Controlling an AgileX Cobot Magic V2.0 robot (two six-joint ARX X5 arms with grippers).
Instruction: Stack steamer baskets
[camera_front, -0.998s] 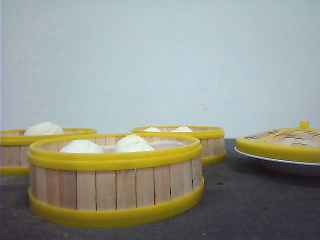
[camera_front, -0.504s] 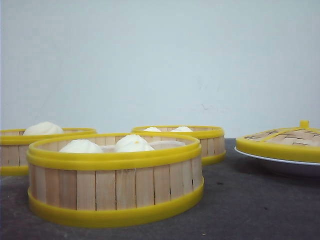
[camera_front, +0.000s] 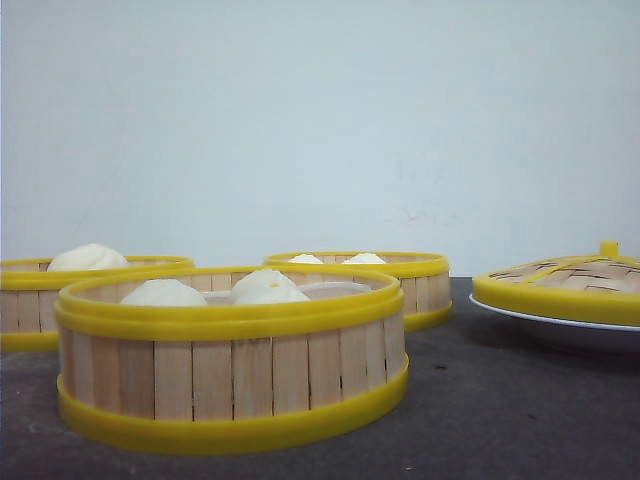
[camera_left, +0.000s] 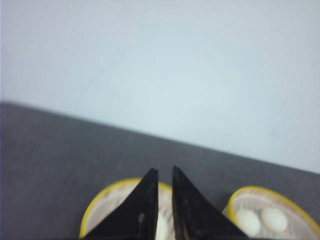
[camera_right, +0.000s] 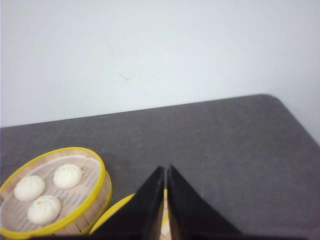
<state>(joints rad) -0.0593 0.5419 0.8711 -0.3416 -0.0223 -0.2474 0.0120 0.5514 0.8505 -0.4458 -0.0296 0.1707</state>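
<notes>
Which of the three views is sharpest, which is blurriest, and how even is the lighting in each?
Right wrist view: sharpest, with the buns crisp in their steamer basket. Left wrist view: blurriest, the left gripper and the baskets soft-edged. Front view: the near steamer basket slightly soft. Lighting in all three is flat, with no glare and only faint shadows.

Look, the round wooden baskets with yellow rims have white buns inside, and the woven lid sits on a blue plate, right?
Almost. The front view shows the woven lid on a white plate, not blue. The yellow-rimmed wooden baskets do hold white buns.
</notes>
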